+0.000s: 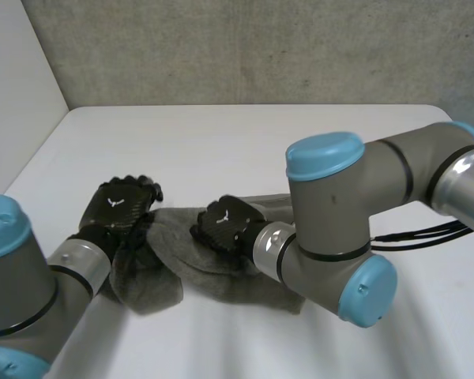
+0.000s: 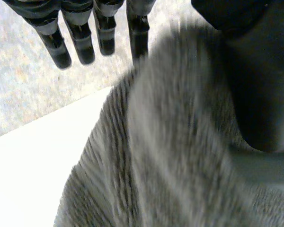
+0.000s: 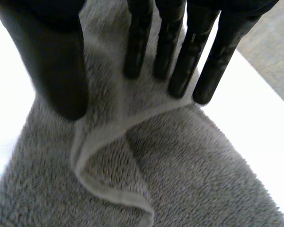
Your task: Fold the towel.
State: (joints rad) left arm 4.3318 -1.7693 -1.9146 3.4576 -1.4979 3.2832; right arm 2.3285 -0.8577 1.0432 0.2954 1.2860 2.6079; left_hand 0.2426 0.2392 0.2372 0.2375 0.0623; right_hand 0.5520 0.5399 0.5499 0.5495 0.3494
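Note:
A grey towel lies bunched on the white table, near its front. My left hand is at the towel's left end. In the left wrist view its fingers are straight and held just off the towel, gripping nothing. My right hand rests on the middle of the towel. In the right wrist view its fingers are straight and spread away from the thumb. A folded-over hem of the towel runs loose beneath them.
My right arm reaches across the towel's right part and hides it in the head view. A grey wall stands behind the table, and a white wall stands at its left.

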